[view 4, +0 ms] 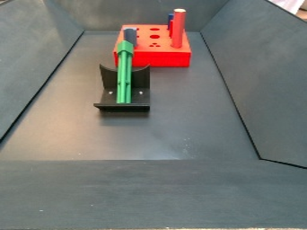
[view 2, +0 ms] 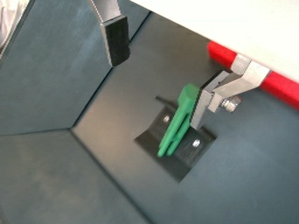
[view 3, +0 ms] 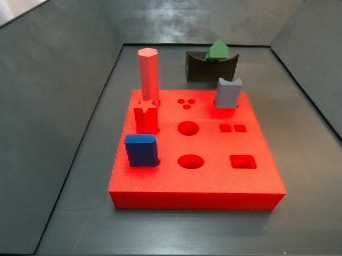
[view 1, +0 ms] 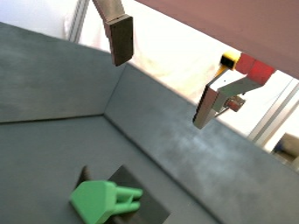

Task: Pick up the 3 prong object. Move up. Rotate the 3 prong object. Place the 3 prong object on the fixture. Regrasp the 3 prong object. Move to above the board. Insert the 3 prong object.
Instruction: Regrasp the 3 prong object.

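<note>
3 prong object (view 4: 124, 66) rests on fixture (view 4: 142, 88); only wrist views show pincer (view 2: 163, 70), apart.

No readable text, labels, brand marks, numbers or signs in any view. Flat red rectangular board (view 3: 201, 170): round, square and small dot-shaped open holes on top, others filled by pieces, no lettering. Slim green three-prong piece (view 4: 124, 67) and dark blocky fixture (view 4: 142, 88) it rests on: unmarked. Tall red cylinder (view 3: 147, 75) and blue blocks (view 3: 142, 151): plain faces. Gripper (view 2: 170, 66), over the fixture with silver fingers apart: no marking legible on plates or pads.
</note>
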{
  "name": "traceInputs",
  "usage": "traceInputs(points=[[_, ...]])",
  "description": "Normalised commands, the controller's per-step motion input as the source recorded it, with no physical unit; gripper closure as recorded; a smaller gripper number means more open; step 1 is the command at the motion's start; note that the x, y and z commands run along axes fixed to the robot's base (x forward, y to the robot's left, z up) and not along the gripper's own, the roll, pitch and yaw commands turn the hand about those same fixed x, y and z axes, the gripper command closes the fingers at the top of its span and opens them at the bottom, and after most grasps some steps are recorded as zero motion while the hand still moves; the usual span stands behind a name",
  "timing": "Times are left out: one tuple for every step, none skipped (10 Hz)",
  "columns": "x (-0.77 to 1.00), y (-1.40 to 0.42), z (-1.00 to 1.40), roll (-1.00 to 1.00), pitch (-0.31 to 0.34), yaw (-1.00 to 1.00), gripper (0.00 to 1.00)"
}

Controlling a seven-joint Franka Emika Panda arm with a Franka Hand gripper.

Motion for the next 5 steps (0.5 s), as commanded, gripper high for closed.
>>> traceInputs(points=[[0.1, -0.05, -0.01, 0.98, 0.231, 0.2, 0.0], [0.11, -0.05, -0.01, 0.73, 0.203, 0.22, 0.0], [0.11, -0.06, -0.01, 0.55, 0.17, 0.24, 0.0], [0.11, -0.06, -0.01, 0.43, 0.147, 0.25, 0.0], [0.1, -0.04, 0.0, 0.23, 0.081, 0.25, 0.0]])
